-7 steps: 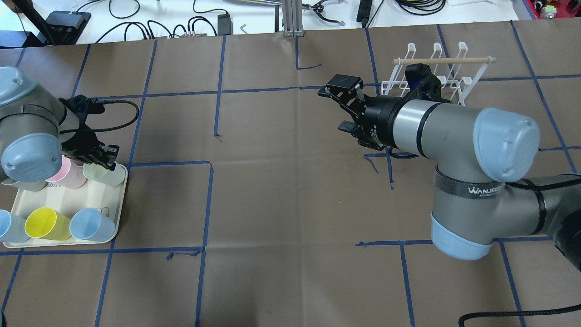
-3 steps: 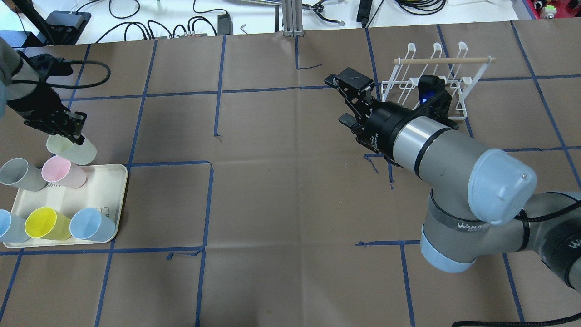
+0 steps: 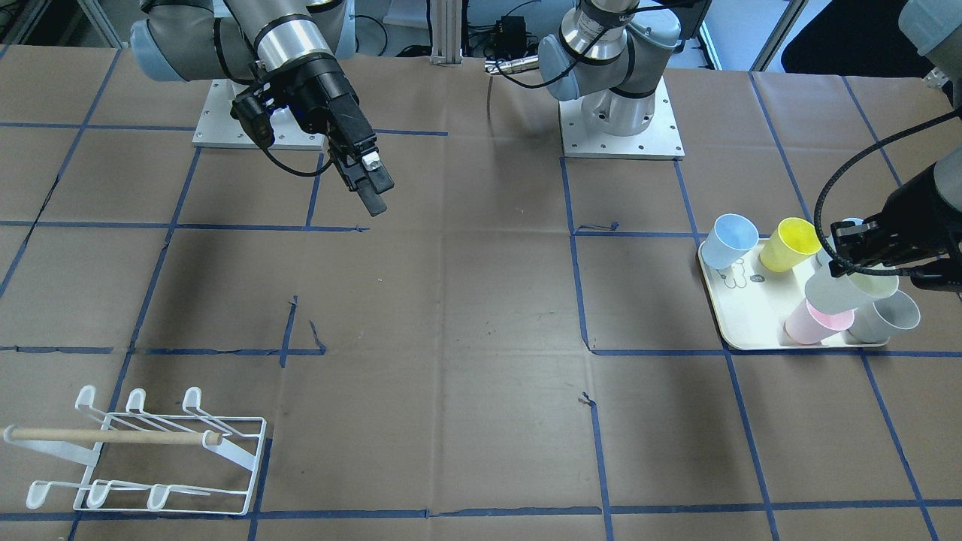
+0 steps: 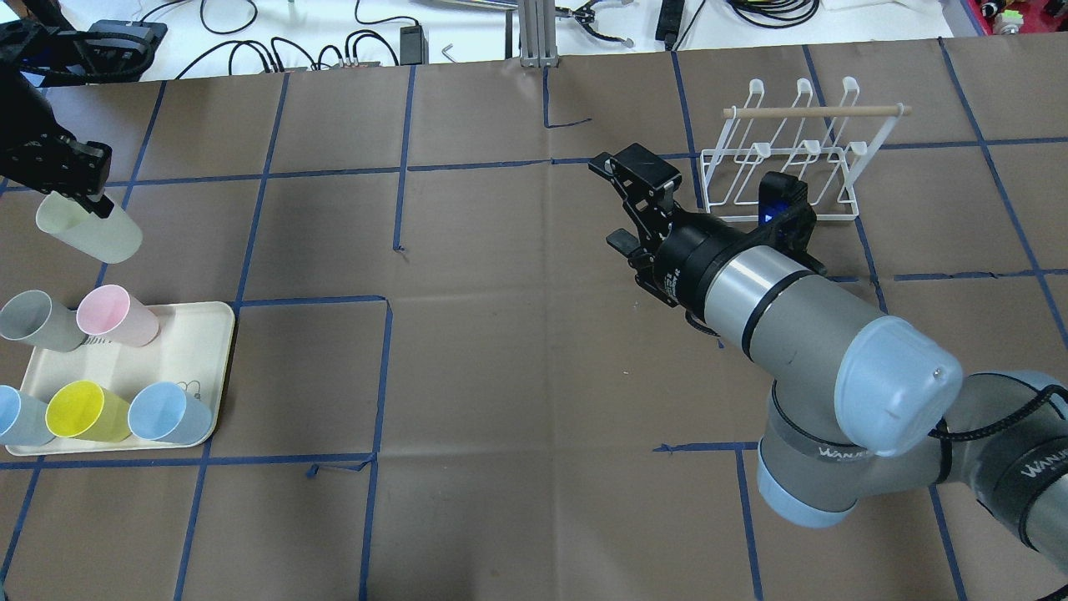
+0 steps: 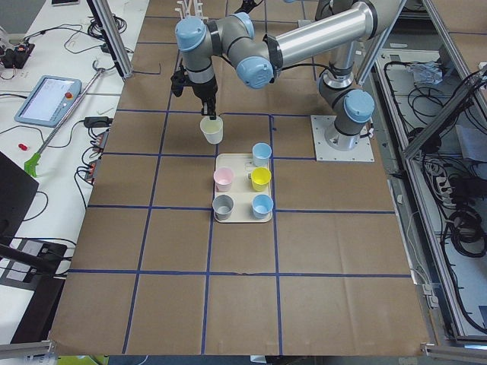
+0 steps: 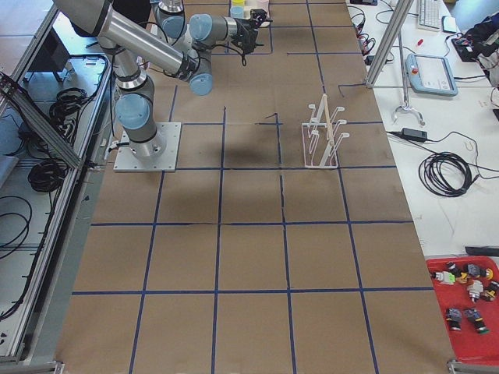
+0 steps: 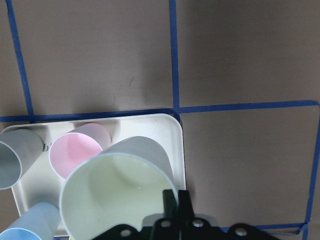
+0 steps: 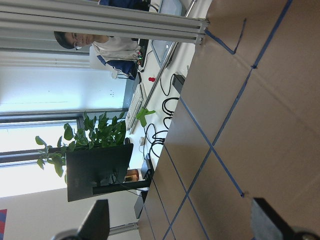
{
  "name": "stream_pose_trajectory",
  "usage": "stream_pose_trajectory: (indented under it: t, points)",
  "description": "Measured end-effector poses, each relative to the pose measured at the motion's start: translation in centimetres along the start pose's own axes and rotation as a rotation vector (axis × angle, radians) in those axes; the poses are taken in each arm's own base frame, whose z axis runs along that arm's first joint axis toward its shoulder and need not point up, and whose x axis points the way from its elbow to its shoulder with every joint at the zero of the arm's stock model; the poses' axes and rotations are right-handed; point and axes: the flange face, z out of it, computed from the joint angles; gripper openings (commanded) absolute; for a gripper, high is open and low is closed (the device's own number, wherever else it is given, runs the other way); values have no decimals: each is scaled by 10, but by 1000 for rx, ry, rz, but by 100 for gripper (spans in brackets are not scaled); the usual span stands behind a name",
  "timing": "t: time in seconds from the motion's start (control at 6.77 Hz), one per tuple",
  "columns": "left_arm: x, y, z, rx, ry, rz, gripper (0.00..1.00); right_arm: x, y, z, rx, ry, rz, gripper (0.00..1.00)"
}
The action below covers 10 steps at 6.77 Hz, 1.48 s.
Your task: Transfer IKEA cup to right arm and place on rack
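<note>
My left gripper (image 4: 83, 199) is shut on the rim of a pale green IKEA cup (image 4: 90, 229) and holds it tilted in the air, beyond the tray's far edge. The cup also shows in the front view (image 3: 845, 290), the left side view (image 5: 212, 131) and the left wrist view (image 7: 117, 192). My right gripper (image 4: 632, 202) is open and empty, hovering above the table just left of the white wire rack (image 4: 784, 159). Its spread fingertips show in the right wrist view (image 8: 182, 225). The rack stands empty at the far right (image 3: 150, 451).
A cream tray (image 4: 193, 334) at the near left holds a grey cup (image 4: 33, 321), a pink cup (image 4: 117, 315), a yellow cup (image 4: 79, 411) and two blue cups (image 4: 167, 413). Blue tape lines cross the brown table. Cables lie beyond the far edge.
My left gripper has lifted the pale green cup off the tray and carried it up and away toward the far left. My right arm has shifted slightly, its gripper staying open.
</note>
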Motion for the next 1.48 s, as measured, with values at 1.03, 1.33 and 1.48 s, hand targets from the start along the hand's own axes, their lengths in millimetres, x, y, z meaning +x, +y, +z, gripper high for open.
stream_pose_trajectory:
  t: [1.03,1.33,1.48]
  points:
    - [182,-44,-13,666,411,348,0,0,1,1,-5,9,33,100]
    - [225,-29,7,885,481,497,2,-1,1,1,-4,7,32,100]
    - [238,-16,30,983,517,563,2,0,1,2,-4,9,33,100]
